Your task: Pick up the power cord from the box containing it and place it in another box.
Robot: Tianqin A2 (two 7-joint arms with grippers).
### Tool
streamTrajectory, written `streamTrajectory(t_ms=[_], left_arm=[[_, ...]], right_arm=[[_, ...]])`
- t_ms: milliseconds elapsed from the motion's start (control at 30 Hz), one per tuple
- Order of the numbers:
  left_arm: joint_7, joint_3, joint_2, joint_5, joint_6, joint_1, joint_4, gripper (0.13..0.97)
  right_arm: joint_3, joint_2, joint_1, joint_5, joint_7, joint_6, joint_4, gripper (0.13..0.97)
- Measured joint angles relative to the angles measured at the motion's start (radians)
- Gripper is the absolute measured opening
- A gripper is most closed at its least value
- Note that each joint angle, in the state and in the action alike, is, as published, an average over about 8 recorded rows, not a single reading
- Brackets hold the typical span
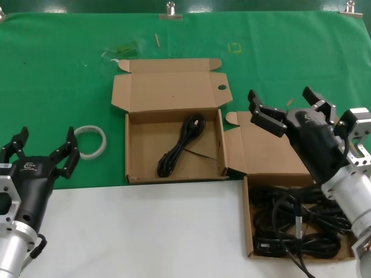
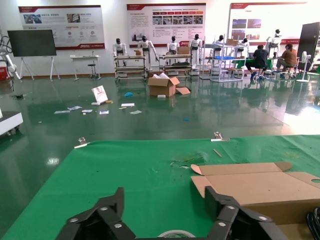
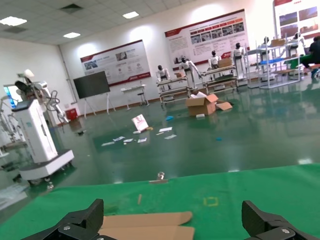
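The right claw (image 1: 290, 104), fingers apart and empty, hovered over the source box's lid (image 1: 272, 152); the cord bundle (image 1: 295, 223) lay below it toward the tabletop's near edge, long axis running left-right. The left claw (image 1: 42, 149), also apart, was opening wider near the left edge.

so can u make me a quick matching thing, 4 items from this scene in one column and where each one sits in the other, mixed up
Items:
1. power cord
2. white ring
3. left gripper
4. right gripper

Places:
A. lying on the green cloth, left of the middle box
B. open, above the lid panel of the right-hand box
C. coiled inside the middle box
D. open, low on the left, beside the ring

Pairs: 1-C, 2-A, 3-D, 4-B
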Motion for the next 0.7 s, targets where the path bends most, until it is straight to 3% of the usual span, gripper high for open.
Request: streamTrajectory(t_ms=[233, 367, 700], left_arm=[[0.0, 0.0, 0.0, 0.0, 0.0, 0.0, 0.0, 0.674], [0.0, 0.0, 0.0, 0.0, 0.0, 0.0, 0.0, 0.674], [0.001, 0.0, 0.0, 0.0, 0.0, 0.0, 0.0, 0.85]], right_arm=[[0.031, -0.012, -0.032, -0.054, -0.003, 0.013, 0.011, 0.951], [0.049, -0.019, -0.05, -0.084, -0.005, 0.02, 0.018, 0.961], [0.093, -0.036, -0.096, -0.161, -0.01, 0.039, 0.034, 0.965]])
